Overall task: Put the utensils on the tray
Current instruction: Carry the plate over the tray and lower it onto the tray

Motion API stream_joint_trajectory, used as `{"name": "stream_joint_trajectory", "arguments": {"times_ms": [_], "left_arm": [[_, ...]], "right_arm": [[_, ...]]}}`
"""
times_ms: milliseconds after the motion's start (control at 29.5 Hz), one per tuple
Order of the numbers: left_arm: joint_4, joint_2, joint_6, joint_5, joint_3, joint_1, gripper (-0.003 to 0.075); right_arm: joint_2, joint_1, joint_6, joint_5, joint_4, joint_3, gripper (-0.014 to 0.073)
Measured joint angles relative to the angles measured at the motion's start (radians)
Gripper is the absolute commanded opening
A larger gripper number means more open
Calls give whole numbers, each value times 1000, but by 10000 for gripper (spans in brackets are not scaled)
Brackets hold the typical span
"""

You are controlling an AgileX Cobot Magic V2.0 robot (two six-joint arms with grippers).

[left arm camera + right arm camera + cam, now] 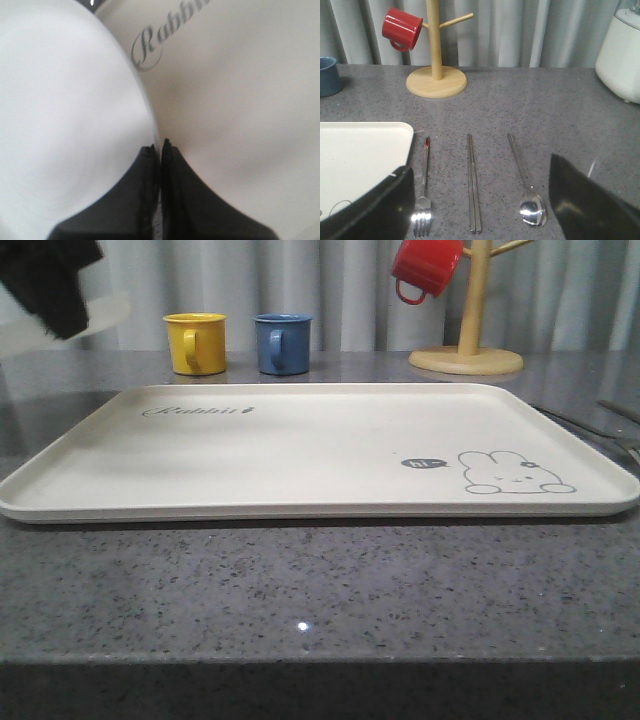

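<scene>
The cream tray (300, 455) with the rabbit drawing lies in the middle of the counter with nothing on it. To its right, on the grey counter, lie a fork (423, 200), a pair of chopsticks (473, 185) and a spoon (526, 192), side by side. My right gripper (480, 167) hovers over them, open wide, with all three between its fingers. My left gripper (160, 146) is up at the far left (50, 285), shut on the rim of a round white plate (65, 125) above the tray's "Rabbit" script (150, 45).
A yellow mug (195, 342) and a blue mug (282, 343) stand behind the tray. A red mug (425, 267) hangs on a wooden mug tree (467, 350) at the back right. A white appliance (620, 55) stands further right.
</scene>
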Motion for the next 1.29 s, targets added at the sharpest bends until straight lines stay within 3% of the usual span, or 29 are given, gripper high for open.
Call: {"name": "stream_joint_trajectory", "arguments": {"times_ms": [441, 746, 882, 1052, 1289], "left_arm": [[-26, 58, -17, -2, -33, -279, -18], [-95, 161, -19, 7, -33, -301, -10], [-95, 189, -19, 9, -33, -302, 96], [-98, 210, -19, 19, -33, -302, 294], [-100, 178, -20, -18, -37, -309, 300]], "right_arm": [[0, 0, 0, 0, 0, 0, 578], [0, 0, 0, 0, 0, 0, 578], [0, 0, 0, 0, 0, 0, 578], [0, 0, 0, 0, 0, 0, 578], [0, 0, 0, 0, 0, 0, 578]]}}
